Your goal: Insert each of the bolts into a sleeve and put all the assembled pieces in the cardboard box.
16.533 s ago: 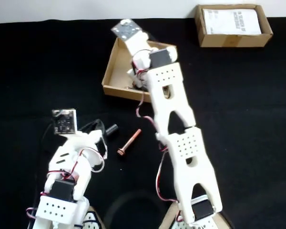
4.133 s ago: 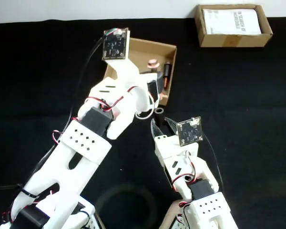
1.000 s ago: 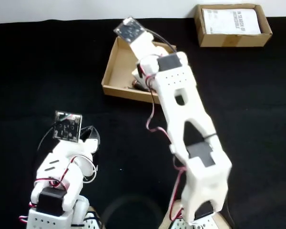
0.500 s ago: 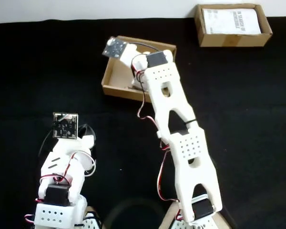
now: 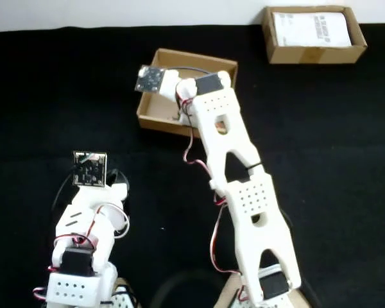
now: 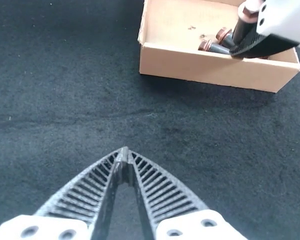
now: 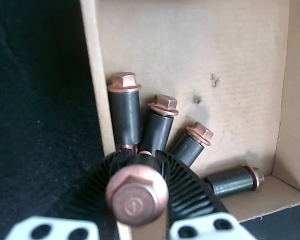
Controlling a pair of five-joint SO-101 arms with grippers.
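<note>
The right tool is clenched on an assembled piece, bolt head toward its camera, over the cardboard box. There the wrist view reveals four more assembled pieces by one wall; from above, the right arm covers them. The left tool, pinched empty, hangs over the black tabletop, well apart.

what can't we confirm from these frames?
High view: the right arm covers most of the cardboard box, hiding the pieces inside.
Left wrist view: the box wall and right gripper cover part of the assembled pieces; no count possible.
Right wrist view: the held piece is seen head-on, so most of its length and its height above the box floor are hidden.
</note>
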